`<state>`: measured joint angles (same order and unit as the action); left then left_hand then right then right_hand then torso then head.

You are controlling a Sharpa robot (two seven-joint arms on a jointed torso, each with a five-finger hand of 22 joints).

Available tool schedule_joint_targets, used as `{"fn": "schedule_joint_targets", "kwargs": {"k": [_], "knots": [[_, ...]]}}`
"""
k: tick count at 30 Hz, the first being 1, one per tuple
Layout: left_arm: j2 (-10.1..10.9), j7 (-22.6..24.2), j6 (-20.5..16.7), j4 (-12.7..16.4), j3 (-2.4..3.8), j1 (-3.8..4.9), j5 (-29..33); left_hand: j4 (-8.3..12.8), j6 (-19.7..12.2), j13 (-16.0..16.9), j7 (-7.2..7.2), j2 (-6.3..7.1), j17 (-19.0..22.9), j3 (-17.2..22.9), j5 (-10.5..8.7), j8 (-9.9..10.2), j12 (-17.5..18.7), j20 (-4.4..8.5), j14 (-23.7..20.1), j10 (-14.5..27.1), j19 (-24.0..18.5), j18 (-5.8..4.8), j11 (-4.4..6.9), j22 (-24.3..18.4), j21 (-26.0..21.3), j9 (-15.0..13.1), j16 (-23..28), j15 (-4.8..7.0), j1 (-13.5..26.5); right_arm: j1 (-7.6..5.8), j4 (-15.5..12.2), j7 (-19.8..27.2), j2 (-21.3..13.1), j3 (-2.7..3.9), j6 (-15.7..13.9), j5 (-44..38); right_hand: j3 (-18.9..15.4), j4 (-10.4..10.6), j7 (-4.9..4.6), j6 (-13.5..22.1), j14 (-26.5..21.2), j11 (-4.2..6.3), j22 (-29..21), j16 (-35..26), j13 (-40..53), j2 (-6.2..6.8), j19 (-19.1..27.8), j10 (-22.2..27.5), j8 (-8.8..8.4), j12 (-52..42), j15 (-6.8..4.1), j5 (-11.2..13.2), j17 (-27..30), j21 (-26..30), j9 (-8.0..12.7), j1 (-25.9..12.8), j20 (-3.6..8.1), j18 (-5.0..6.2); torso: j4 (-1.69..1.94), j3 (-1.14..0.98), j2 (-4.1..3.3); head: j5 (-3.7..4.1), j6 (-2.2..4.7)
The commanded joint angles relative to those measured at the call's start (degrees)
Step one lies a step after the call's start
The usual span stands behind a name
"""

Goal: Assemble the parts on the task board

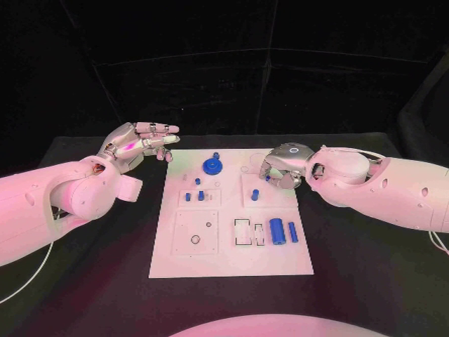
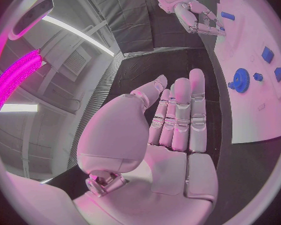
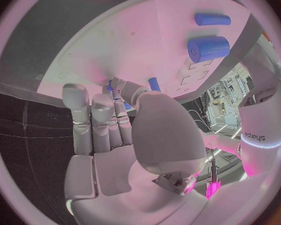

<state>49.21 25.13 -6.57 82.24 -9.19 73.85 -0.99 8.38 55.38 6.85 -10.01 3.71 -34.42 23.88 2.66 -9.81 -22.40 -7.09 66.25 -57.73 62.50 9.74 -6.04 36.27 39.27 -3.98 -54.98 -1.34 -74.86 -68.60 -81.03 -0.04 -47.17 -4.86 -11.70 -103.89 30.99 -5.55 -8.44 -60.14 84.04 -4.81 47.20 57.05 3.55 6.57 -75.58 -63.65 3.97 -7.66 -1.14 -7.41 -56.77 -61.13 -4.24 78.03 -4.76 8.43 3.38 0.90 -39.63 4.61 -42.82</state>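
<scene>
Nearest the camera lies the front edge of the white task board [image 1: 184,263], bare but for its cut-out outlines. From the left, the left hand [image 1: 139,145] hovers over the black table [image 1: 73,295] just beside the board's far left corner, its fingers [image 2: 181,117] held straight and close together with nothing in them. On the board's far part a blue gear [image 1: 212,166] lies flat, with small blue pegs [image 1: 197,196] standing nearer the camera in a square field. Further right another small blue peg [image 1: 255,194] stands upright in its own field. Nearer the front right, a thick blue cylinder [image 1: 276,231] lies on its side, and a thinner blue rod [image 1: 292,232] lies just beside it on the right; both run along the board's length. At the board's far right corner the right hand [image 1: 282,166] is lowered over the surface, fingers curled inward and downward; the wrist view shows its fingertips [image 3: 118,92] around a small blue part [image 3: 111,88], above the board
</scene>
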Motion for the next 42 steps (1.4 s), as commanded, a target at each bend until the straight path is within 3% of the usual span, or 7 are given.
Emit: {"fn": "schedule_joint_targets", "kwargs": {"k": [1, 18, 26, 33, 42], "knots": [[0.0, 0.1, 0.7, 0.0, 0.05, 0.06, 0.1, 0.1, -0.3, 0.1, -0.2, -0.3, 0.0, -0.3, 0.18, -0.3, -0.3, 0.03, -0.3, 0.4, -0.5, 0.76, -0.14, 0.0, -0.2, 0.1, 0.3, -0.03, 0.0, 0.06, 0.0, -0.7, -0.1, -0.1, 0.7, -0.8, 0.1, -0.1, 0.08, 0.4, 1.1, 0.03, 0.1, 0.3, 0.0, 0.69, 0.5, 0.4, -0.3, 0.3, 0.05, 0.3, -0.1, -0.4, 0.1, -0.1, 0.05, -0.68, -0.01, 0.01, -0.02, -0.05, -0.13], [0.1, 0.0, 0.8, -0.1, 0.05, 0.06, 0.1, 0.1, -0.3, 0.1, -0.2, -0.3, 0.0, -0.3, 0.18, -0.3, -0.3, 0.03, -0.3, 0.4, -0.5, 0.76, -0.14, 0.0, -0.2, 0.1, 0.3, -0.03, 0.0, 0.06, -0.1, -0.7, 0.0, -0.1, 1.4, -1.0, 0.7, 0.0, 0.13, -0.5, 1.2, 0.17, 1.6, 1.3, 0.1, 0.15, 0.3, -0.6, 0.13, 0.0, -0.03, 0.1, -0.9, -1.6, -0.1, 0.0, 0.1, -0.9, 0.0, -0.02, 0.0, 0.06, -0.25], [0.1, 0.0, 0.8, -0.1, 0.04, 0.06, 0.1, 0.1, -0.4, 0.1, -0.21, -0.37, 0.1, -0.3, 0.18, -0.3, -0.3, 0.02, -0.3, 0.6, -0.5, 0.76, -0.16, -0.1, -0.3, 0.1, 0.4, -0.05, -0.1, 0.06, -0.1, -0.7, 0.3, -0.1, 1.7, -1.4, 0.7, 0.2, 0.51, -3.2, 1.7, 0.73, 7.4, 4.1, 0.4, -0.8, -1.6, -3.8, 1.14, -1.2, 0.06, 0.3, -3.3, -5.9, -0.7, 0.2, -0.03, -1.87, 0.01, 0.0, -0.02, 0.09, -0.35], [0.1, 0.0, 0.8, -0.1, 0.04, 0.06, 0.1, 0.1, -0.4, 0.1, -0.21, -0.37, 0.1, -0.3, 0.18, -0.3, -0.3, 0.02, -0.3, 0.6, -0.5, 0.76, -0.16, -0.1, -0.3, 0.1, 0.4, -0.05, -0.1, 0.07, -0.2, -2.5, 0.4, -0.1, 0.0, -2.9, 0.6, 0.0, 0.77, -5.1, 2.0, 1.2, 12.3, 6.3, 0.7, -2.22, -3.2, -6.1, 1.84, -1.7, -0.22, 1.0, -4.9, -9.5, -1.2, 1.1, 0.18, -2.64, -0.01, -0.01, -0.03, 0.18, -0.49], [0.1, 0.0, 0.9, -0.2, 0.04, 0.06, 0.1, 0.1, -0.4, 0.1, -0.21, -0.37, 0.1, -0.3, 0.18, -0.3, -0.3, 0.02, -0.3, 0.6, -0.5, 0.76, -0.16, -0.1, -0.3, 0.1, 0.4, -0.05, -0.1, 0.07, -1.1, -2.5, -0.2, -0.09, -1.8, -3.2, 0.5, -0.3, 0.69, -4.9, 1.9, 1.14, 12.7, 6.5, 0.6, -2.08, -3.2, -5.9, 1.62, -1.3, -0.19, 1.1, -5.0, -9.9, -1.1, 1.3, 0.21, -2.69, -0.01, -0.03, 0.0, 0.18, -0.48]]}}
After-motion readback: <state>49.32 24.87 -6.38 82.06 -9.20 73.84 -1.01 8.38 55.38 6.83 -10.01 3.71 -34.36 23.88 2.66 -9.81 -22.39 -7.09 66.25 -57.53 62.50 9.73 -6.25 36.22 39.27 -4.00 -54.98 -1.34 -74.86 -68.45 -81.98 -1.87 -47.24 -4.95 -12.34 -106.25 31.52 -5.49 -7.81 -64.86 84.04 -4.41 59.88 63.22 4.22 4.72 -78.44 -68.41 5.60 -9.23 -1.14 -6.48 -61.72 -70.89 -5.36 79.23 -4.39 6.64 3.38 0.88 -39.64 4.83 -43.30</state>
